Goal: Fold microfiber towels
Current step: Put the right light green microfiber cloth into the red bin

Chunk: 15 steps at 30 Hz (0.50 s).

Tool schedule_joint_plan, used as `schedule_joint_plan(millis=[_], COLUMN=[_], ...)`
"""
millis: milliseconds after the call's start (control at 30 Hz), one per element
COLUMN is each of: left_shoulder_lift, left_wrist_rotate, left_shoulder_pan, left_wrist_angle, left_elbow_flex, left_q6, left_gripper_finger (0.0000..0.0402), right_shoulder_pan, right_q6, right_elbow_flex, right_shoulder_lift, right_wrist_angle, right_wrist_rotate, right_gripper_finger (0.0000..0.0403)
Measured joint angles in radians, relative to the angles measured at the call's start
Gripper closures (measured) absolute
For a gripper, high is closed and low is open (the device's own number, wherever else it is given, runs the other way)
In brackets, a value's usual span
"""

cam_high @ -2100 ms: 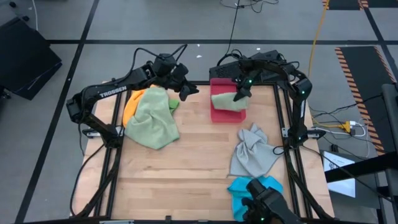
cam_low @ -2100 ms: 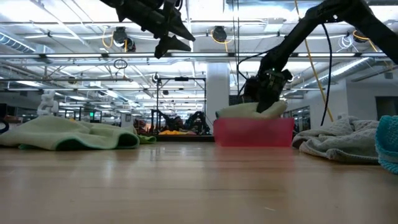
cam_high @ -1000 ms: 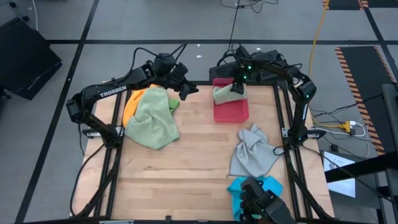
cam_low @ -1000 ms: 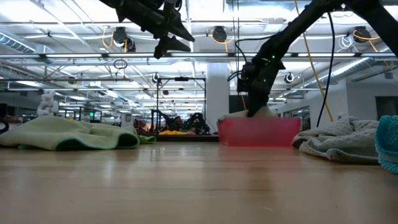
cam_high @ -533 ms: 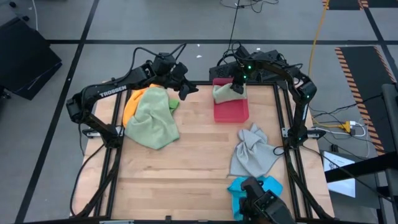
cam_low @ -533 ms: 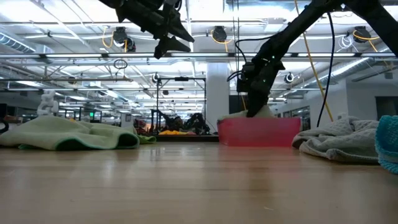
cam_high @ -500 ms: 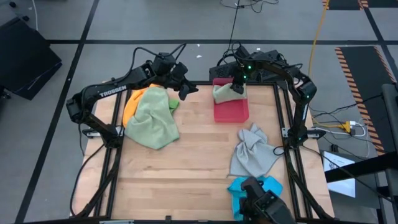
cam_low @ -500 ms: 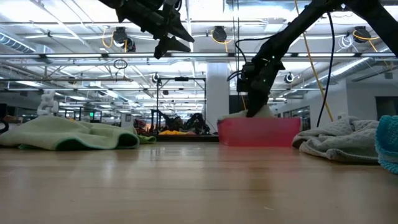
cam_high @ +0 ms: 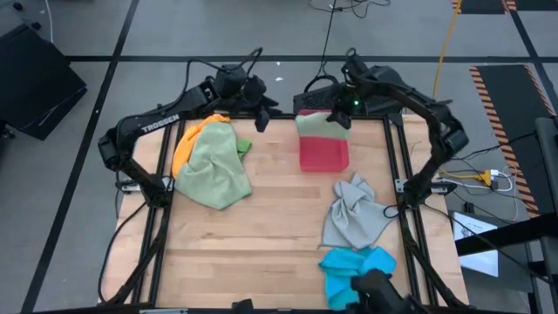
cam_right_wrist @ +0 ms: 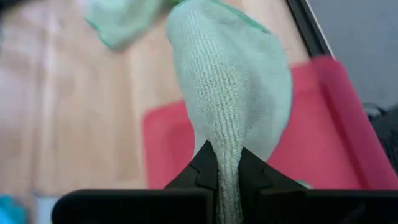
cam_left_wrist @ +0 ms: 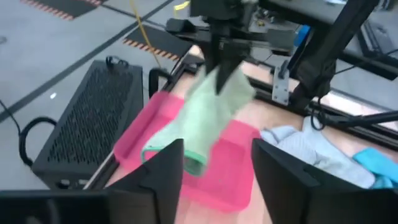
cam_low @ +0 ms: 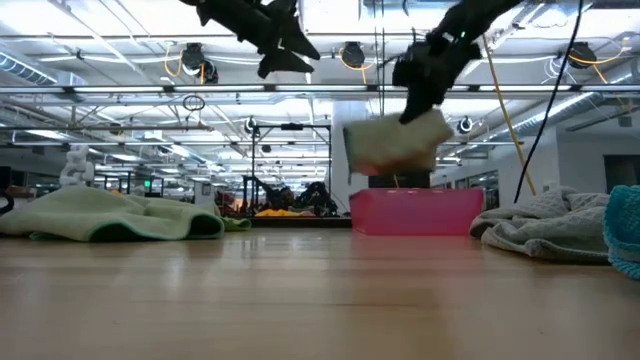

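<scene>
Nearest me on the desk [cam_high: 270, 235] lies the blue towel [cam_high: 349, 264] at the front right edge, with the grey towel [cam_high: 353, 214] crumpled just behind it. Over on the left sits a heap — a pale green towel [cam_high: 214, 166] draped over an orange towel [cam_high: 185, 146], with a bright green towel [cam_high: 243, 146] peeking out at the heap's far side.

Farther back is the pink tray [cam_high: 323, 153], and above it my right claw [cam_low: 415, 112] is pinched tight on a folded sage towel [cam_low: 392, 143], which hangs clear of the tray rim with air beneath it.

My left claw [cam_low: 282, 62] hovers high near the far edge, beside the heap, fingers parted and holding nothing.

As I judge it, I'm lifting this towel straight up over the tray to fold it. To do it well I'd keep the pinch firm, move slowly so the hanging cloth doesn't swing — and lower it until the bottom edge drags flat before letting go. The left claw should come in for the opposite corner.
</scene>
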<state>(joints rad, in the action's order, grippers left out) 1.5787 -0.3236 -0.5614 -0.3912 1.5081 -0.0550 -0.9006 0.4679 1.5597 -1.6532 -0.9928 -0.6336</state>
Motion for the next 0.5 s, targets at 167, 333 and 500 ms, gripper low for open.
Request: schedule_joint_plan(millis=[167,333,500], left_shoulder_lift=[0.061,0.124,0.210], left_wrist_rotate=[-0.052,-0.109,-0.177], left_shoulder_pan=[0.006,0.040,0.068], left_wrist_angle=[0.021,0.151,0.148], left_elbow_flex=[0.081,0.144,0.170], left_q6=[0.025,0.044,0.018], left_gripper_finger=[0.0138,0.0081,0.0082], right_shoulder_pan=[0.051,0.112,0.153], right_q6=[-0.114,-0.177,-0.237], right_elbow_flex=[0.000,0.000,0.000], right_shoulder_lift=[0.093,0.104,0.104], right_wrist_angle=[0.000,0.015,0.088], right_wrist_rotate=[-0.035,-0.075,-0.075], right_gripper_finger=[0.0394,0.0394,0.0394])
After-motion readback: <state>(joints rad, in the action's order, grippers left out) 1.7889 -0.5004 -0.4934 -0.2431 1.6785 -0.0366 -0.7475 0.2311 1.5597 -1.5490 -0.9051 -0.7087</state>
